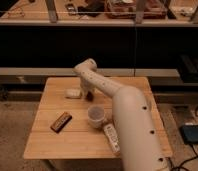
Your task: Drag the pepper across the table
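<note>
Arm (123,107) is reaching in from the near right corner and bending down toward the far part of the table (47,142). Gripper (86,92) is sitting low over the wood there, at or just above the surface. It is partly open and closing; whether it is grasping anything, I cannot tell.

Pepper (90,95) is showing only as a small dark spot right at the gripper's tip, just right of the whitish block (73,93). Contact between the two is not readable.

Risks, as I am judging them:
- The pepper is small and rounded, so it is likely to roll or slip out from under the gripper if the drag starts with light or off-centre pressure.
- The whitish block is lying just beside the gripper, so a drag to the left risks shoving it along.
- The cup (95,115) is standing nearer the camera (light and probably easy to tip), so a pull that way risks knocking it.
- A push away from the camera is heading toward the far edge, and the pepper could drop off.

Count: one pepper, one whitish block, one brown bar (61,121), one cup, one flat white remote-like thing (111,137), one table, one arm, one gripper.
</note>
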{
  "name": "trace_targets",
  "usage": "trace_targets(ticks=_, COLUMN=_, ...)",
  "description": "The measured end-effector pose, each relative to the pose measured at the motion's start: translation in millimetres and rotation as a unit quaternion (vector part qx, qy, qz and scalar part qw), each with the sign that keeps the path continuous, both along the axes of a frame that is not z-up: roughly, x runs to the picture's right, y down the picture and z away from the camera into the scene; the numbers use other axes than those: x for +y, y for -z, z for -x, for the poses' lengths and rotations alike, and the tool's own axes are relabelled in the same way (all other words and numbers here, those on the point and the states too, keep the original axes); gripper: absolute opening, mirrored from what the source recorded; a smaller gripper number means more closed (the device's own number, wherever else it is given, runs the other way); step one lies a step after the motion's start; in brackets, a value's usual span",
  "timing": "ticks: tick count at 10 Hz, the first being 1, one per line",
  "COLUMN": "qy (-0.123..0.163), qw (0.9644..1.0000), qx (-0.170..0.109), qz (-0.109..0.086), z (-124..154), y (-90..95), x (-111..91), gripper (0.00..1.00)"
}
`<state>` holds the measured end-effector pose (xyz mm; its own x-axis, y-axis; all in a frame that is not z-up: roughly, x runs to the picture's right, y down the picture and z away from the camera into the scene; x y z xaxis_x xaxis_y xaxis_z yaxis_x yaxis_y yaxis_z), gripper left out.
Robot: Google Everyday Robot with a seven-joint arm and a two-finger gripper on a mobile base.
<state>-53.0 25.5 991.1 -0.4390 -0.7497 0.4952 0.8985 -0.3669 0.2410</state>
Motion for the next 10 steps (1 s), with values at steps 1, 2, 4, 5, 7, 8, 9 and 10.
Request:
trace_targets(ticks=1, qy=0.001, qw=1.0, qx=0.003, qz=0.001, z=-1, y=-0.5, x=0, gripper=0.21)
trace_targets(ticks=2, qy=0.0, qw=1.0, qx=0.006, qz=0.001, z=-2, y=-1.0, x=-1, gripper=0.2)
trace_targets(ticks=4, qy=-0.002, qw=0.9999, qx=0.011, qz=-0.001, z=-2, y=-1.0, x=-5, gripper=0.2)
trace_targets(ticks=5, qy=-0.005, qw=0.9999, qx=0.013, qz=-0.002, z=-3, y=-0.8, x=-7, gripper=0.2)
trace_targets(ticks=7, qy=-0.019, qw=0.9997, qx=0.016, qz=-0.003, z=-9, y=0.3, x=-13, gripper=0.2)
trace_targets(ticks=8, qy=-0.033, qw=0.9994, qx=0.013, qz=-0.002, z=-12, y=0.9, x=-15, gripper=0.2)
trace_targets(ticks=9, qy=-0.046, qw=0.9989, qx=0.011, qz=-0.001, z=-17, y=0.4, x=-15, gripper=0.2)
trace_targets(ticks=10, qy=-0.066, qw=0.9978, qx=0.007, qz=0.0, z=-24, y=0.6, x=-17, gripper=0.2)
